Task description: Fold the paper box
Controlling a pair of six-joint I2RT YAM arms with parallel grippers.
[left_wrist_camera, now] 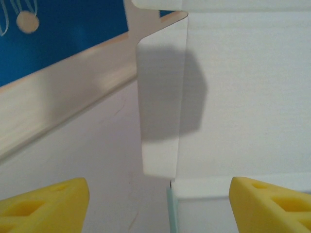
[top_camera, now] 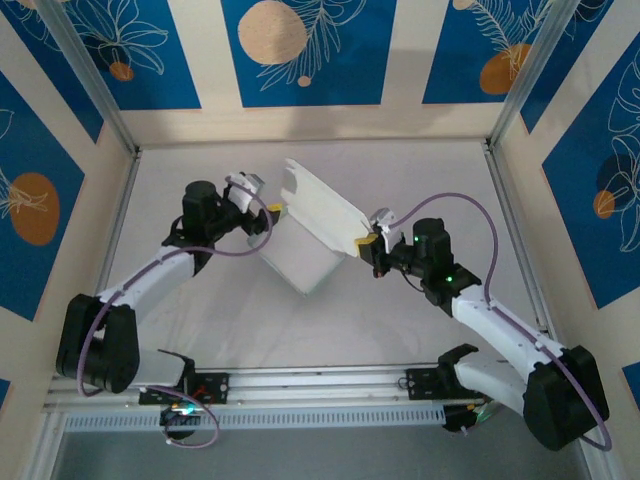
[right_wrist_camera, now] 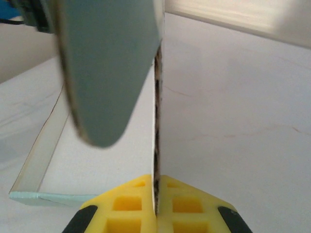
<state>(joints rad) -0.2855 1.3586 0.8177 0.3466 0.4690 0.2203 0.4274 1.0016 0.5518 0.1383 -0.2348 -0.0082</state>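
Right gripper (right_wrist_camera: 156, 196), wrist view: paper box (right_wrist_camera: 112, 63) edge pinched.

Blue panels (top_camera: 340, 75) with orange discs (top_camera: 278, 32) are lining cream walls (top_camera: 402, 60) at 9, 12 and 3 o'clock. White tabletop (top_camera: 420, 160) is sitting evenly lit; metal rail (top_camera: 320, 380) is running along 6 o'clock.

The box (top_camera: 300, 255) sits mid-table (top_camera: 400, 330), one white panel tilted up. The right gripper (top_camera: 364, 243) pinches that panel's right end. The left gripper (top_camera: 270, 212) is at the box's left corner.
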